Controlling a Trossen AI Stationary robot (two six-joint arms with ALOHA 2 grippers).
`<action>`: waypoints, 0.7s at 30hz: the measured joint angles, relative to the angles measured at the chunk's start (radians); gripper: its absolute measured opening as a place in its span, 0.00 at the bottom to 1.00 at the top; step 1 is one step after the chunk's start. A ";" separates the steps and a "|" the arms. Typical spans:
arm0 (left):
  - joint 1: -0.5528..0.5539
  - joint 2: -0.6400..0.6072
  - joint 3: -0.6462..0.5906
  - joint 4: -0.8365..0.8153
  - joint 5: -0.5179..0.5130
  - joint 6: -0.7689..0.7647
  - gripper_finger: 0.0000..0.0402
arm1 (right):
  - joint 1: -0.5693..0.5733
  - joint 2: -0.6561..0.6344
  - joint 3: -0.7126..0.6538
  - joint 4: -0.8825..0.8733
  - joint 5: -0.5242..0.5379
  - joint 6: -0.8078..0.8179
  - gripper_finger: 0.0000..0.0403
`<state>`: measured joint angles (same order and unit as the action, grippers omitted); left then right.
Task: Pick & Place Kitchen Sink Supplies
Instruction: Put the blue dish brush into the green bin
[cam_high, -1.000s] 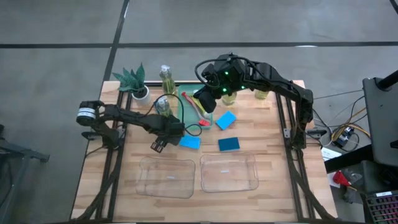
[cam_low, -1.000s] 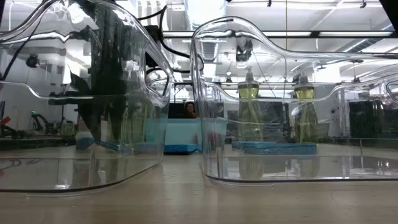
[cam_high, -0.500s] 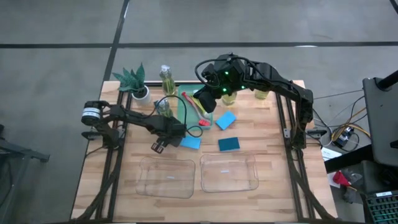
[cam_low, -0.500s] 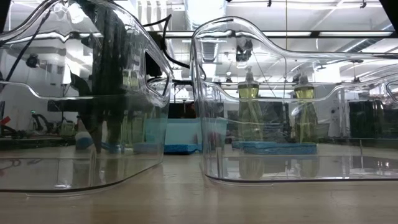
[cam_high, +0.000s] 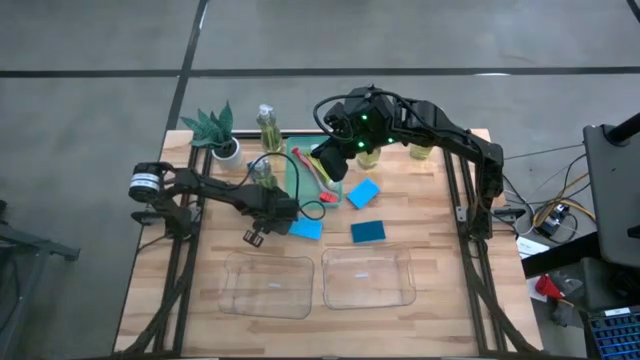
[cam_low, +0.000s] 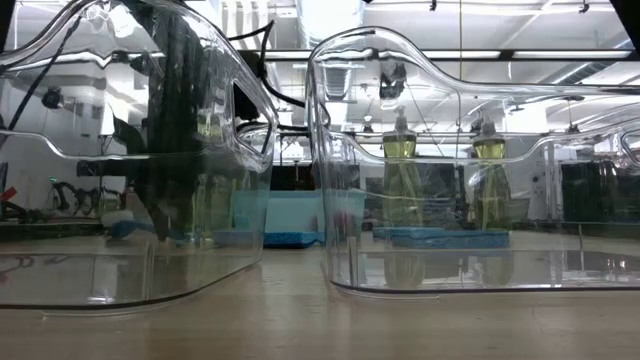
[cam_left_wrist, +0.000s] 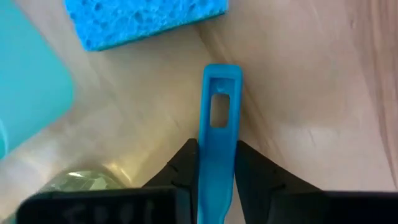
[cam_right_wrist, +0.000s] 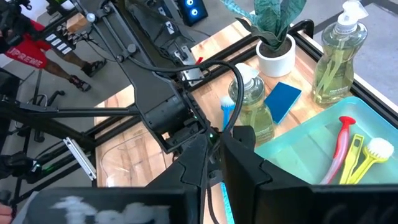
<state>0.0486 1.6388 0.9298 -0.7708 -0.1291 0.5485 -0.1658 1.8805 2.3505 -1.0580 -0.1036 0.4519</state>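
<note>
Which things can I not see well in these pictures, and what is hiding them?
- Blue brush: left wrist view shows only its handle between the left gripper fingers; the head is cut off by the picture edge.
- Right gripper: right wrist view, nothing visible between its fingers.
- Sponges: low view, blurred behind the clear bins.

My left gripper (cam_left_wrist: 216, 163) is pinched on the blue brush handle (cam_left_wrist: 219, 134).

Low in the frame, my two dark fingers (cam_left_wrist: 184, 167) press against either side of the slim blue handle, which runs up the middle and ends in a squared tip with a small rectangular hole. A blue sponge (cam_left_wrist: 144, 20) lies across the top of the frame on the wooden table (cam_left_wrist: 311, 93), apart from the handle tip. A teal surface (cam_left_wrist: 25, 93) fills the left edge. At the lower left I see a clear bottle (cam_left_wrist: 93, 182) of yellow-green liquid.
</note>
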 joint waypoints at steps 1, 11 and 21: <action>0.000 -0.005 0.002 -0.013 0.000 -0.009 0.21 | 0.000 0.000 0.000 0.000 0.000 0.000 0.11; 0.000 -0.091 0.062 -0.167 0.016 -0.072 0.17 | -0.001 0.000 0.000 0.001 0.001 -0.007 0.11; -0.001 -0.250 0.152 -0.252 0.127 -0.218 0.23 | -0.001 0.000 0.000 0.000 0.000 -0.063 0.11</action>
<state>0.0479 1.3892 1.0820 -1.0227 -0.0017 0.3309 -0.1665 1.8805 2.3505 -1.0584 -0.1036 0.3891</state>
